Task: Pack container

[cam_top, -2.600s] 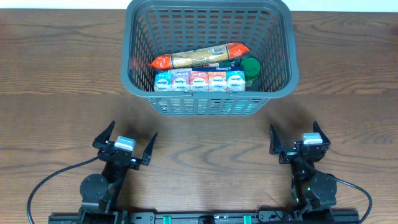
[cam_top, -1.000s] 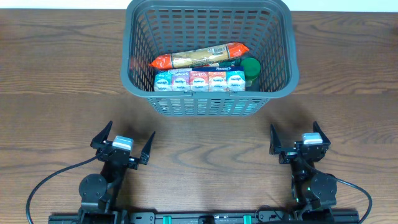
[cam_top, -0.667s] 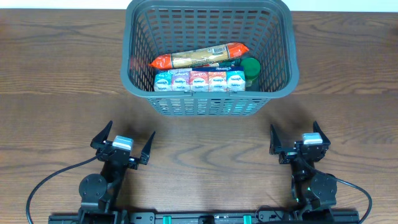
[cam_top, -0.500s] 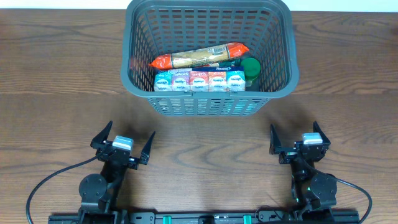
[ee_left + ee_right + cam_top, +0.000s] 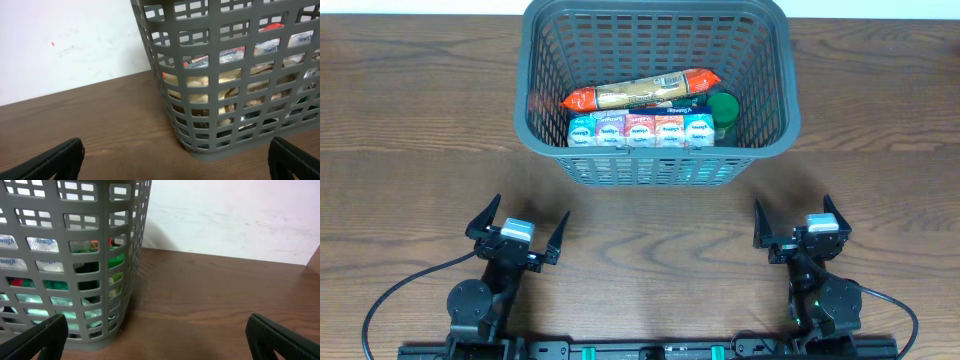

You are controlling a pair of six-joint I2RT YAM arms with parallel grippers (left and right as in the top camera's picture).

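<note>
Container (image 5: 650,170) sits at far-centre of the table (image 5: 420,120), upright, well apart from both arms. Inside, seen from overhead: a long packet w/ orange-red ends (image 5: 640,90) lying across the middle, slightly tilted. A row of five small cartons (image 5: 640,130) is lined up along the near wall, just below the packet. A green round lid (image 5: 723,107) is at the right end, beside the cartons. Small red bit at the left wall, too small to ID.

L pincer (image 5: 532,207) is at near-left of the table, fingers spread wide, nothing btwn them. R pincer (image 5: 792,202) is at near-right, also spread wide and holding nothing. Both point toward the container w/ bare table in between.

L wrist view: container's left corner up close, pale and silver packaging showing thru the slots. R wrist view: its right corner, green and a bit of red showing thru. White wall (image 5: 65,40) behind the table.
</note>
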